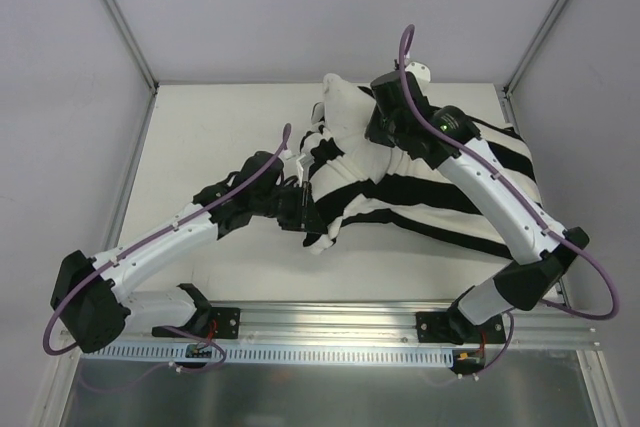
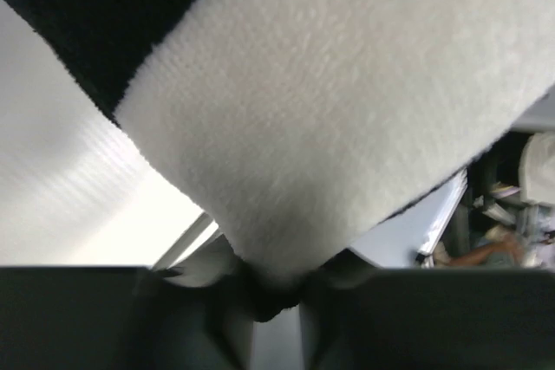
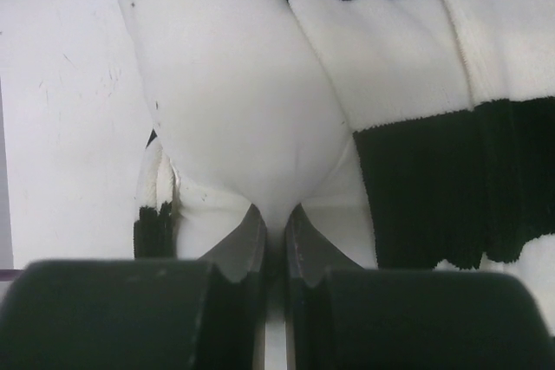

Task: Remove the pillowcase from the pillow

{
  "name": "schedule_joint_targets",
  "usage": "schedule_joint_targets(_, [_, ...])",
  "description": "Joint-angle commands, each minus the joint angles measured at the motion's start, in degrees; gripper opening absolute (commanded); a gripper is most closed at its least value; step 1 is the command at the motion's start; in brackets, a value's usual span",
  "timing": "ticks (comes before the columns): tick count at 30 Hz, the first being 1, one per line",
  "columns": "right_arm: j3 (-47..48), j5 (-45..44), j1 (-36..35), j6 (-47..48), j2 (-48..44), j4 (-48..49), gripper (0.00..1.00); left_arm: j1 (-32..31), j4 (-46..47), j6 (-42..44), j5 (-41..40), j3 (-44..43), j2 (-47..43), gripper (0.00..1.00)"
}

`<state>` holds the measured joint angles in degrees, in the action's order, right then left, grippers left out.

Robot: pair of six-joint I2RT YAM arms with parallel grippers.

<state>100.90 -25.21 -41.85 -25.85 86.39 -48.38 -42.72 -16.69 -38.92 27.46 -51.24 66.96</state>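
Stage: judged partway through, nearer the start than the end.
Pillow position: the pillow (image 1: pixel 345 107) lay across the middle of the table (image 1: pixel 220 127), its plain white end poking out toward the far edge.
Pillowcase position: the pillowcase (image 1: pixel 385 197) covered the rest of the pillow, its stripes running off to the right under the right arm and its open mouth bunched around the bare end.
Done: one end of the pillow was out of the sleeve.
Left: most of the pillow looked to be inside; the case had yet to be drawn off along the whole length.
Left gripper: the left gripper (image 2: pixel 270 290) had its jaws drawn in on a fold of the pillowcase, the cloth necking down between them.
Right gripper: the right gripper (image 3: pixel 276 218) was pinched almost fully together on a tuck of the pillow's white fabric.
Top view only: overall layout, both arms converging on the open end, and how much pillow was exposed.
Left wrist view only: the nipped fold itself, a white stripe meeting a black one; the top view hid it behind the wrist.
Right wrist view only: that the right jaws held plain pillow fabric, with the striped edge just beside them.
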Motion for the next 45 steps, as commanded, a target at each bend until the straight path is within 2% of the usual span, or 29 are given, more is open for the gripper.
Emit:
schedule_joint_targets(1, [6.76, -0.54, 1.58, 0.09, 0.97, 7.42, 0.01, -0.7, 4.29, -1.42, 1.36, 1.32, 0.37, 0.05])
schedule_joint_targets(2, [7.29, -0.71, 2.11, -0.34, 1.32, 7.42, 0.01, -0.7, 4.47, -1.6, 1.36, 2.19, 0.37, 0.0])
schedule_joint_targets(11, [10.98, -0.1, 11.16, -4.73, 4.14, 7.69, 0.01, -1.14, 7.11, -5.38, 1.1, 14.66, -7.36, 0.0])
schedule_joint_targets(17, [13.7, 1.56, 15.82, -8.16, 8.34, 8.3, 0.01, -1.66, 7.37, -7.31, 1.01, 19.68, -12.29, 0.0])
schedule_joint_targets(23, [15.55, 4.11, 19.96, -11.86, 13.09, 8.57, 0.01, -3.51, 7.37, -8.46, 0.93, 21.18, -14.83, 0.0])
schedule_joint_targets(29, [18.8, 7.1, 23.47, -10.81, 18.55, 7.08, 0.01, -6.94, 7.46, -10.3, -1.01, 23.64, -17.82, 0.0])
schedule_joint_targets(32, [18.45, 9.39, 23.83, -10.19, 18.64, 7.07, 0.01, -7.38, 7.37, -10.39, -1.45, 24.35, -18.35, 0.0])
schedule_joint_targets(35, [13.99, 12.72, 23.39, -9.32, 15.4, 10.21, 0.01, -7.38, 4.49, -8.29, -3.46, 21.72, -18.01, 0.0])
schedule_joint_targets(36, [9.45, 13.43, 22.95, -8.79, 13.82, 11.63, 0.01, -7.29, 2.64, -7.24, -5.38, 18.23, -17.74, 0.08])
schedule_joint_targets(39, [3.09, 13.43, 20.76, -7.3, 7.4, 14.54, 0.01, -6.85, -4.73, -2.84, -8.56, 8.4, -16.25, 0.64])
schedule_joint_targets(40, [-0.93, 13.43, 19.53, -7.11, 4.52, 15.06, 0.01, -6.68, -5.98, -0.92, -10.05, 5.66, -15.81, 0.95])
schedule_joint_targets(41, [-2.88, 13.26, 18.82, -6.94, 3.1, 16.2, 0.01, -5.98, -7.21, 0.15, -10.84, 2.93, -15.46, 0.99])
schedule_joint_targets(45, [-9.75, 11.5, 14.78, -6.76, -2.09, 18.23, 0.01, -1.94, -11.25, 3.06, -13.22, -12.26, -11.51, 0.95])
